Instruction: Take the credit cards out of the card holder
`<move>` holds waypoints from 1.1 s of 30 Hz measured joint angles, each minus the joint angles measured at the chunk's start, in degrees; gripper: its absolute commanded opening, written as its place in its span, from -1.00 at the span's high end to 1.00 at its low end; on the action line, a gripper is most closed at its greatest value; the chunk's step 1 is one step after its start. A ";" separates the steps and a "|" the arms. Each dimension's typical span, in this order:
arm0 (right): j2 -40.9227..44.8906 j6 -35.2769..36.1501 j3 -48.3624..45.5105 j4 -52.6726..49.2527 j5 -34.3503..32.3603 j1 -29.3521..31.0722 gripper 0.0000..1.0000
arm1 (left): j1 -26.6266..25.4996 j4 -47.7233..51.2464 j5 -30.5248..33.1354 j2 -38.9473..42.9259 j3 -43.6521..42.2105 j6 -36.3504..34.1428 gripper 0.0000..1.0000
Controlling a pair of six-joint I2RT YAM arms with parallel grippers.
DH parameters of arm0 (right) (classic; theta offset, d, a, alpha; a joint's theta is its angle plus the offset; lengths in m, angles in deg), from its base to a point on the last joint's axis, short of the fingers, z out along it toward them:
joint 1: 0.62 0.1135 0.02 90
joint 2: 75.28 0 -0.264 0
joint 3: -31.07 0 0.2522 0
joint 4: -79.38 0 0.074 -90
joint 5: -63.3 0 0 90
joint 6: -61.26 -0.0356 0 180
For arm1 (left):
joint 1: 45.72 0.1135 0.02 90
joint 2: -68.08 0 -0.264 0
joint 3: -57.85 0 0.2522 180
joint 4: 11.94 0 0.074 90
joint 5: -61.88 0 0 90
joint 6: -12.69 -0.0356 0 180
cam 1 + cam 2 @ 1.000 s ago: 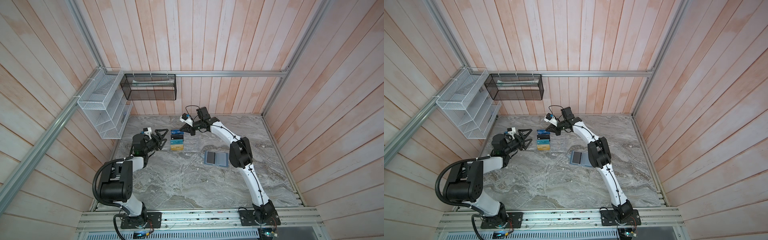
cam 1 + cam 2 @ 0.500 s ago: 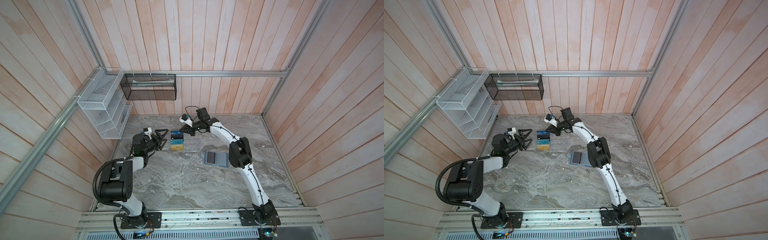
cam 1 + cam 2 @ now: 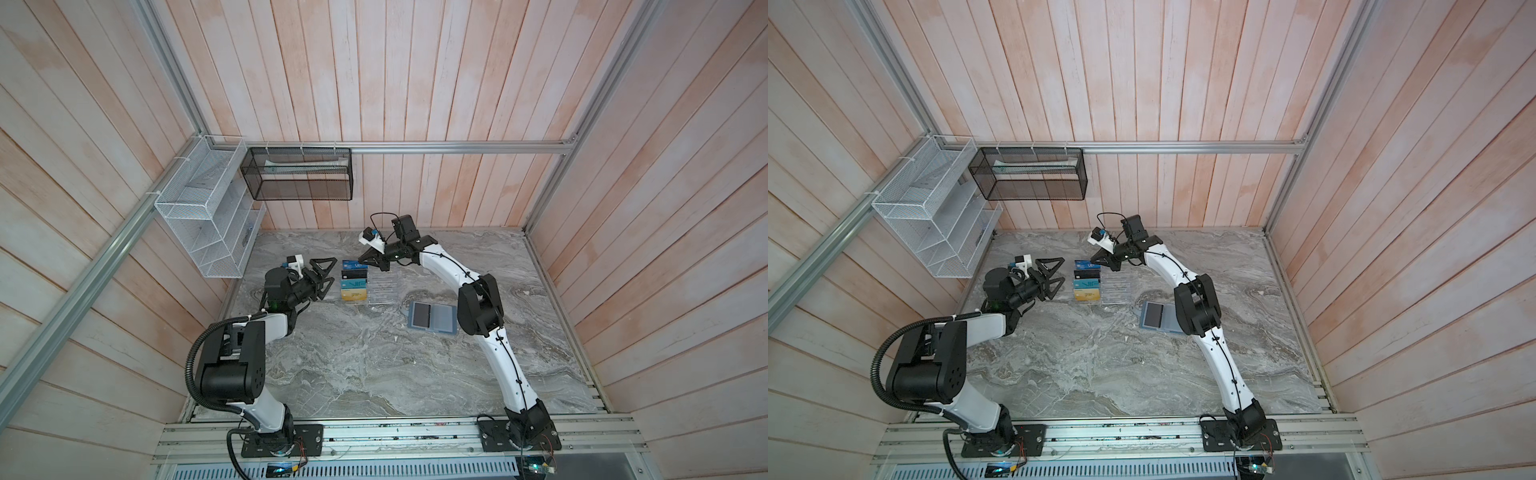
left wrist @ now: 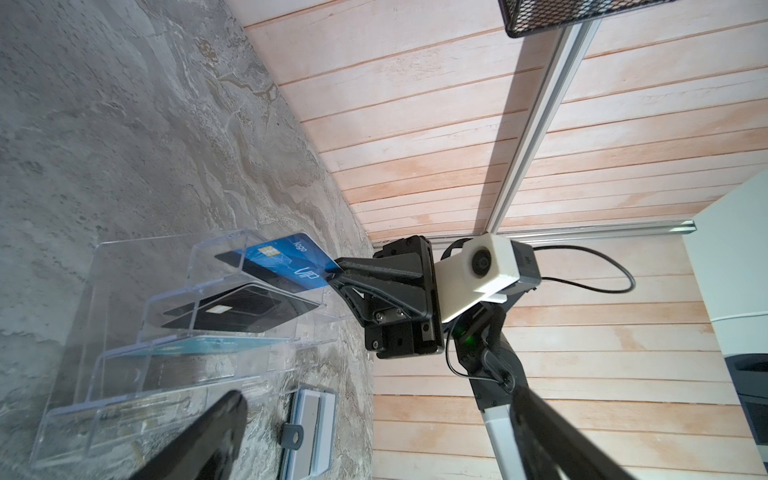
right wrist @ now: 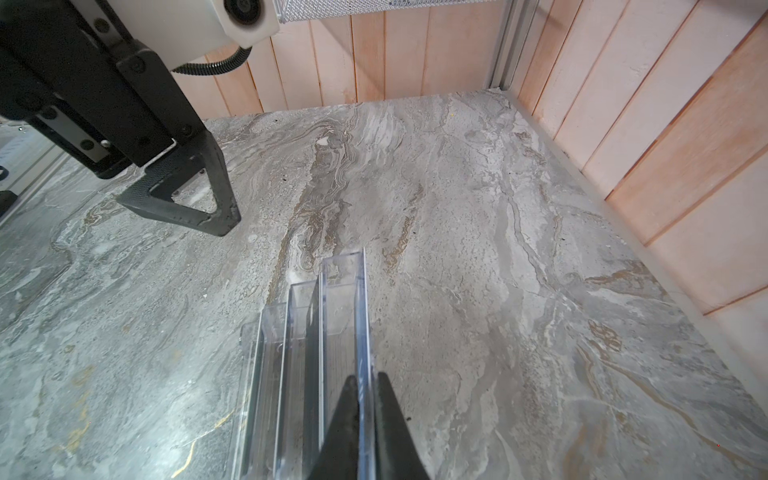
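A clear acrylic rack [image 3: 380, 286] holds a dark blue card [image 3: 353, 264] in its back slot. A black card [image 3: 354, 274], a teal card [image 3: 354, 284] and a gold card [image 3: 353, 294] stand in the slots in front. My right gripper [image 5: 365, 386] is just opening at the dark blue card's [image 4: 286, 266] outer edge at the rack's right side. My left gripper [image 3: 328, 275] hangs open just left of the rack, holding nothing. The slate-blue card holder [image 3: 432, 318] lies open flat on the table to the right of the rack; a dark rectangle shows on its left half.
A white wire shelf [image 3: 208, 220] hangs on the left wall and a black mesh basket [image 3: 299, 174] on the back wall above the table. Wooden walls close in the marble table [image 3: 374, 365] on three sides. The right arm's elbow [image 3: 478, 307] stands beside the card holder.
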 measured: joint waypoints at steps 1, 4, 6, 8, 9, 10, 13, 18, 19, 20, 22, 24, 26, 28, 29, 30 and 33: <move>-0.22 -0.13 0.07 0.20 -0.04 0.11 0.76 | 0.00 0.00 -0.02 -0.04 0.00 0.00 -1.00; -0.59 -0.68 0.07 0.28 -0.17 0.46 0.77 | 0.00 0.00 -0.02 -0.15 0.00 0.00 -1.00; -0.72 -0.90 0.26 0.42 -0.17 0.70 0.77 | 0.00 0.00 -0.02 -0.20 -0.02 0.00 -1.00; -0.94 -1.01 0.76 0.66 -0.20 0.98 0.78 | 0.00 -0.09 -0.02 -0.31 0.00 0.02 -1.00; -1.07 -1.09 1.01 0.76 -0.20 1.11 0.79 | 0.00 -0.17 -0.02 -0.39 0.00 0.04 -1.00; -1.16 -1.11 1.27 0.87 -0.20 1.22 0.79 | 0.00 -0.24 -0.04 -0.44 0.00 0.04 -1.00; -1.29 -1.29 1.73 1.03 -0.20 1.33 0.83 | 0.00 -0.28 -0.04 -0.55 -0.02 0.04 -1.00; -1.33 -1.29 2.36 1.38 -0.22 1.38 0.84 | 0.00 -0.39 -0.15 -0.76 0.00 0.11 -1.00; -1.33 -1.31 2.60 1.38 -0.24 1.38 0.83 | 0.00 -0.39 -0.24 -0.76 0.00 0.22 -1.00; -1.33 -1.33 2.71 1.53 -0.31 1.38 0.83 | 0.00 -0.42 -0.26 -0.76 0.00 0.24 -1.00; -1.33 -1.53 2.99 1.97 -0.39 1.38 0.80 | 0.00 -0.42 -0.26 -0.76 0.00 0.33 -1.00; -1.33 -2.01 3.04 2.36 -0.44 1.38 0.75 | 0.00 -0.44 -0.26 -0.76 0.00 0.42 -1.00; -1.33 -2.38 3.06 2.80 -0.68 1.38 0.71 | 0.00 -0.42 -0.26 -0.76 0.00 0.42 -1.00; -1.33 -2.40 3.08 3.17 -0.85 1.38 0.67 | -0.02 -0.42 -0.28 -0.76 0.00 0.42 -1.00; -1.33 -2.45 3.10 3.32 -0.90 1.38 0.64 | -0.02 -0.42 -0.26 -0.76 -0.02 0.42 -1.00; -1.33 -2.49 3.10 3.43 -1.03 1.38 0.62 | -0.02 -0.42 -0.26 -0.76 -0.02 0.44 -1.00; -1.33 -2.64 3.10 3.58 -1.42 1.38 0.60 | -0.15 -0.39 -0.26 -0.76 0.00 0.42 -1.00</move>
